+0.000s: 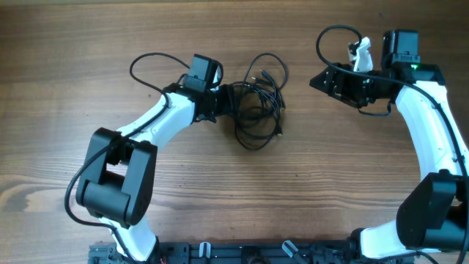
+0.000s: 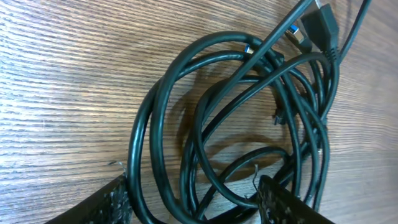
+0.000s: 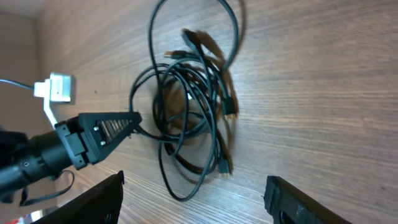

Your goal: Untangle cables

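The cables (image 1: 260, 103) lie as a tangled bundle of thin black loops on the wooden table (image 1: 88, 44), with small plug ends sticking out. My left gripper (image 1: 229, 101) is at the bundle's left edge. In the left wrist view its jaws (image 2: 193, 202) stand apart with several strands of the cables (image 2: 249, 124) running between them, none pinched. My right gripper (image 1: 315, 81) hangs open to the right of the bundle, clear of it. In the right wrist view the cables (image 3: 186, 106) lie ahead of its spread fingers (image 3: 93, 202), and the left gripper (image 3: 134, 118) touches the bundle.
The left arm's own thick black wire (image 1: 146, 62) loops over the table behind its wrist. Another such wire (image 1: 337, 33) arcs above the right wrist. A black rail (image 1: 242, 253) runs along the table's front edge between the arm bases.
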Motion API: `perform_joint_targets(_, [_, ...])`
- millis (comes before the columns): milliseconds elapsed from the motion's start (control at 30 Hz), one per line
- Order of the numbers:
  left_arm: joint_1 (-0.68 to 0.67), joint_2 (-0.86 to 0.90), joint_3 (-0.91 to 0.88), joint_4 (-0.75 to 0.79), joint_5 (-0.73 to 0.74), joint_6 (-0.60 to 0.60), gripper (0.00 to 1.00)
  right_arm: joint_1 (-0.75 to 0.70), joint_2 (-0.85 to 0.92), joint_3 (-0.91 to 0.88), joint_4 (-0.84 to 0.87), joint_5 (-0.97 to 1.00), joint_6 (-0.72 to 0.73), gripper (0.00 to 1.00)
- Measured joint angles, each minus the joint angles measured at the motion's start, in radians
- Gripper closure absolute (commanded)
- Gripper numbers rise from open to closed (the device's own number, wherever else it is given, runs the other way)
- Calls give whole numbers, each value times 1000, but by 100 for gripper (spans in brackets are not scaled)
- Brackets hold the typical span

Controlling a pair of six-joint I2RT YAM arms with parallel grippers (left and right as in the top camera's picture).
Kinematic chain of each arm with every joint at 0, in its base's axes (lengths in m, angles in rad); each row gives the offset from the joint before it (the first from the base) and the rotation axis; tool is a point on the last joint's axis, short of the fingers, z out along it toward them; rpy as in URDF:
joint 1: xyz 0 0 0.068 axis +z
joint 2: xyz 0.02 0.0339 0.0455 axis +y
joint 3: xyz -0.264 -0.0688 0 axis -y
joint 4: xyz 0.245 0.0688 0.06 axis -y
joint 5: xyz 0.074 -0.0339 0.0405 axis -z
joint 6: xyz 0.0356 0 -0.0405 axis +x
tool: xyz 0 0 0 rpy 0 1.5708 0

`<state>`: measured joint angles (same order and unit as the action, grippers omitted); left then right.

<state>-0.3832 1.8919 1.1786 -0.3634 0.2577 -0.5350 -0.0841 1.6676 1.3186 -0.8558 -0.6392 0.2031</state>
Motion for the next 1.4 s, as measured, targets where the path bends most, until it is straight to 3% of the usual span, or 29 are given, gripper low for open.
perform_joint_targets(600, [-70,16,0,0,-54,0,35,0,0,0,-4,24,0,25])
perform_joint_targets(1400, [-80,69,4,35,-105,0,43,0,0,0,-4,32,0,24])
